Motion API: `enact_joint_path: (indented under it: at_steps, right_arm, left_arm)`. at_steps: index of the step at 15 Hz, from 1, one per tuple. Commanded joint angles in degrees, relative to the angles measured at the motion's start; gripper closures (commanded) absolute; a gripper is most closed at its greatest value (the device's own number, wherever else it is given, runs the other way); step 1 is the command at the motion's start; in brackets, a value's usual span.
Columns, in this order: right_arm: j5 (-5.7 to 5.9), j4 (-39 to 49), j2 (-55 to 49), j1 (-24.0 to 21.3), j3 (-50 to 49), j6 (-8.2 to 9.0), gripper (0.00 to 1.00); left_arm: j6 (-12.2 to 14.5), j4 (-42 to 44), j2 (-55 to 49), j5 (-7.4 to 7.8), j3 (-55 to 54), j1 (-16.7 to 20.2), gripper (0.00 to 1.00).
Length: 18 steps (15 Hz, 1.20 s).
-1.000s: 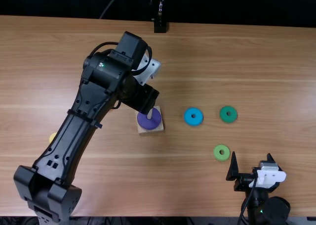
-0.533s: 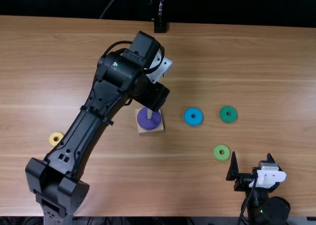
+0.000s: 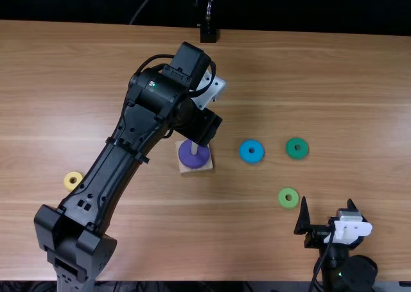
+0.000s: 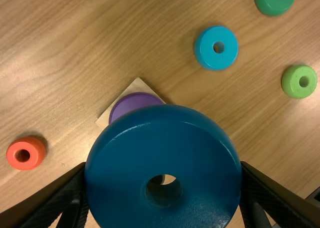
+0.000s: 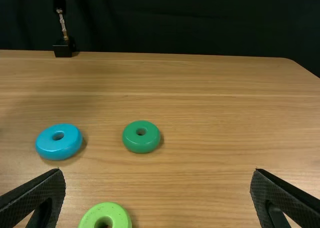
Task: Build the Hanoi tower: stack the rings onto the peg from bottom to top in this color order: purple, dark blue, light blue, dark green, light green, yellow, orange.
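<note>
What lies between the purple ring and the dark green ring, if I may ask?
In the top view, the light blue ring lies between the purple ring and the dark green ring.

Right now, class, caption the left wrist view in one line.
Dark blue ring in the left gripper, partly hiding the purple ring.

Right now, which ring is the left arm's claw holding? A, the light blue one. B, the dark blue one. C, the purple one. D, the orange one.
B: the dark blue ring sits clamped between the fingers of the left claw, above the purple ring, with the light blue ring and orange ring lying on the table.
</note>
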Motion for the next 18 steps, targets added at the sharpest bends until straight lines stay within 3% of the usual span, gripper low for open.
enact_joint_path:
  at_steps: [1,5,18]
  right_arm:
    - [1.2,-4.01,-0.73,-0.71,-3.68,0.09,0.0]
    - [1.2,-4.01,-0.73,-0.71,-3.68,0.09,0.0]
    - [1.2,-4.01,-0.73,-0.71,-3.68,0.09,0.0]
  left_arm:
    - [-0.54,-0.15,0.63,-0.02,1.95,0.63,1.0]
    - [-0.54,-0.26,0.36,-0.02,1.25,2.03,1.0]
    - [-0.54,-0.26,0.72,0.08,-0.86,1.51,1.0]
